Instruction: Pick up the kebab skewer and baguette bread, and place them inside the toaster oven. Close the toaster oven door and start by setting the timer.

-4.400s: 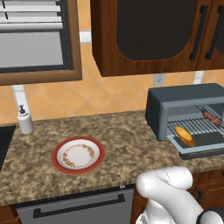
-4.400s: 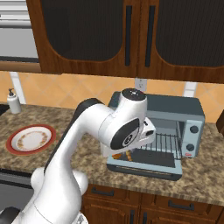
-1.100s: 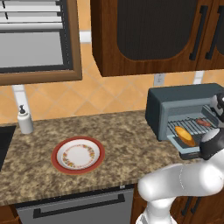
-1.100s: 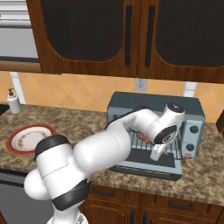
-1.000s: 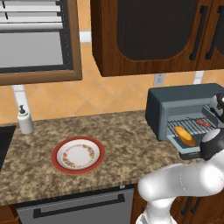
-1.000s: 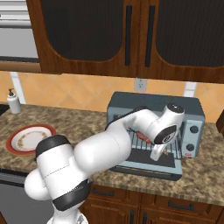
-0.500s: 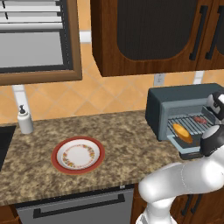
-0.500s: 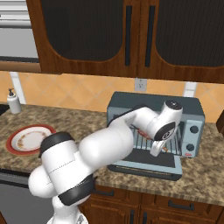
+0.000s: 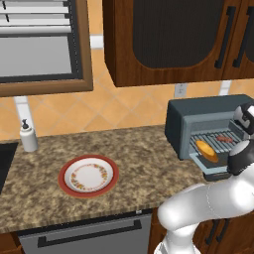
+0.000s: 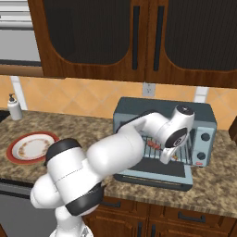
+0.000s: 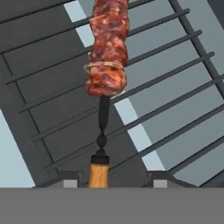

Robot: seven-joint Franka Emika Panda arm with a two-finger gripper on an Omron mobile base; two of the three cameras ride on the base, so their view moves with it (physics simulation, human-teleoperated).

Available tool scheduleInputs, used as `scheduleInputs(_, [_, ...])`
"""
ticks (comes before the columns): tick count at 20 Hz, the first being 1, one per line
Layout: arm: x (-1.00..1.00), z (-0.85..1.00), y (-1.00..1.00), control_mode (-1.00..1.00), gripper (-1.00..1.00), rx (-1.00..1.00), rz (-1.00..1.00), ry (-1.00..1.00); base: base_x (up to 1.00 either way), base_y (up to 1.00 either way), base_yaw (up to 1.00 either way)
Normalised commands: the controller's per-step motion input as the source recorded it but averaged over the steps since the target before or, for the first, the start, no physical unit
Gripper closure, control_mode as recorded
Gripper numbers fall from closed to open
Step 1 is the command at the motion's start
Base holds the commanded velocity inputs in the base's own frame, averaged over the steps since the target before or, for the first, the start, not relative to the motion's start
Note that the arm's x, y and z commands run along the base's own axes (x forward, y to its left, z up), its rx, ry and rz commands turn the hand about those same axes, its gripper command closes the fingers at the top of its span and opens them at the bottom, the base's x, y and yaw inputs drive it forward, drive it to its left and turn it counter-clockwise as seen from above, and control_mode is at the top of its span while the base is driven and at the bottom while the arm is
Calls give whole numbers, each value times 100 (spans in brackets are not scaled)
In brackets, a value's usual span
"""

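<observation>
The toaster oven (image 9: 184, 124) is standing at the right end of the stone counter (image 9: 139, 158), with the toaster oven door (image 10: 155, 178) lying open and flat in front of it. In the left base view the baguette bread (image 9: 206, 150) is lying on the wire rack (image 9: 211, 140) at its left side, and the kebab skewer (image 9: 224, 139) is lying further right on the same rack; its right end is being hidden behind the dark joint of the arm, so its full length is not showing there.

In the right base view the arm is reaching into the oven mouth and is covering most of the inside. Only a small reddish part of the skewer (image 10: 153, 145) is peeking out beside the wrist, and the bread is being hidden completely.

The hand view is looking along the skewer (image 11: 108, 48): red-brown meat chunks at the top, then a thin dark stick, then an orange wooden handle that is being cut off by the bottom edge. The skewer is resting on the rack bars (image 11: 175, 87). The gripper (image 11: 111, 180) is showing only as two small grey tips, one at each side of the handle, with a gap between each tip and the wood. The jaws are standing apart and are not pressing the handle.

Further left on the counter a red-rimmed plate (image 9: 88, 175) is sitting empty, and a small soap bottle (image 9: 28, 136) is standing near the wall.
</observation>
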Motion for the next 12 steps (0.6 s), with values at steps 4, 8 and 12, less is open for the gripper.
scheduleInputs(4, [0,-3,-8,-100,-100,0,0,0,0,0,0])
scheduleInputs(8, [-8,16,0,-100,-100,0,-6,0,0,0,0])
scheduleInputs(12, [-11,42,16,-100,-100,1,-25,0,0,0,0])
